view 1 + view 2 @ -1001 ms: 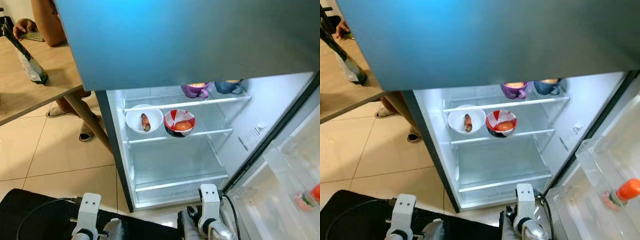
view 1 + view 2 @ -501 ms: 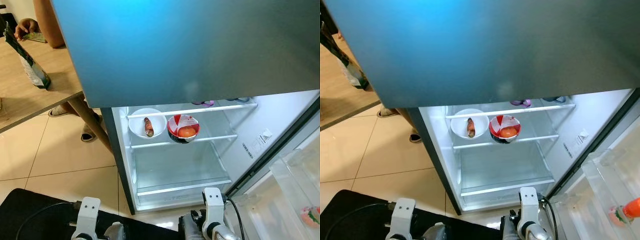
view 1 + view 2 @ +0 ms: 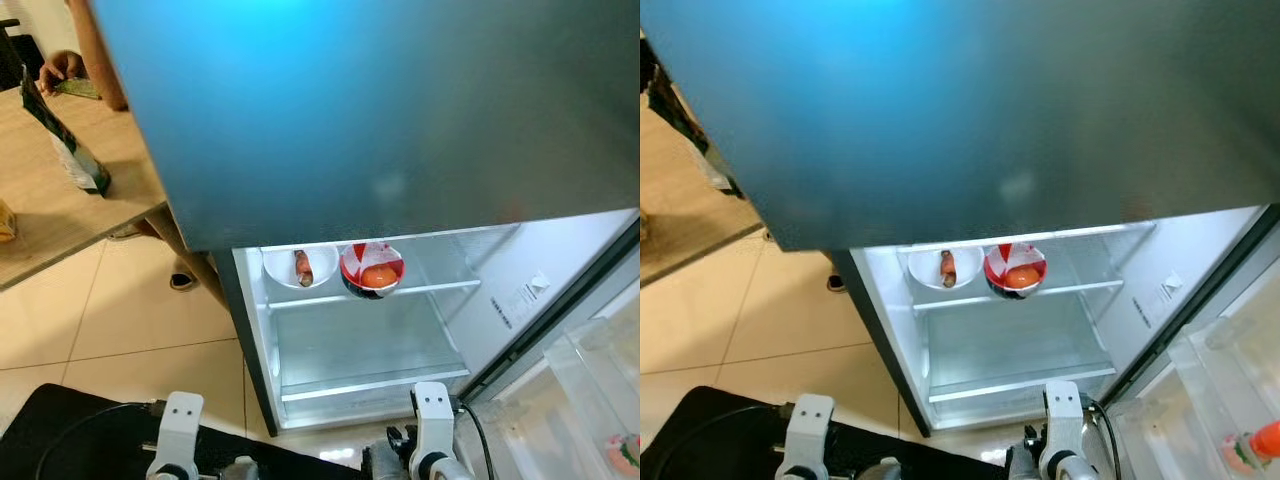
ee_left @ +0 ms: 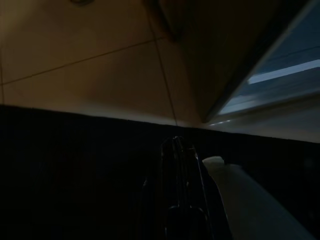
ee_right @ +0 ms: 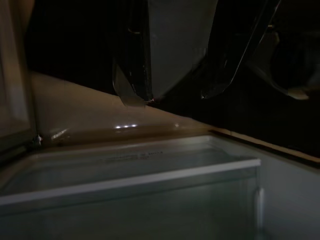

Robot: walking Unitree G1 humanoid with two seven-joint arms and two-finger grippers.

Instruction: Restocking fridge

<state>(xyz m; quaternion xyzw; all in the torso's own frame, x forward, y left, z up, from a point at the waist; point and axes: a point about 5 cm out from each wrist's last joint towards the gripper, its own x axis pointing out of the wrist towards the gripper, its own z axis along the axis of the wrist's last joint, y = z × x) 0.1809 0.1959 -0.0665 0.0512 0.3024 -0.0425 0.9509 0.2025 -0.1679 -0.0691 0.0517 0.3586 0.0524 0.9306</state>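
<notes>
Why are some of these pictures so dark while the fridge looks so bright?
Both eye views: the fridge interior is lit from within, and its upper door carries a soft blue sheen. Left wrist and right wrist views: dim and murky, in shade low by the floor.

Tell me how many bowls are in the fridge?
2: a white bowl holding a carrot and a red-and-white bowl holding something orange, side by side on one shelf. More may hide behind the blue-grey freezer door.
</notes>
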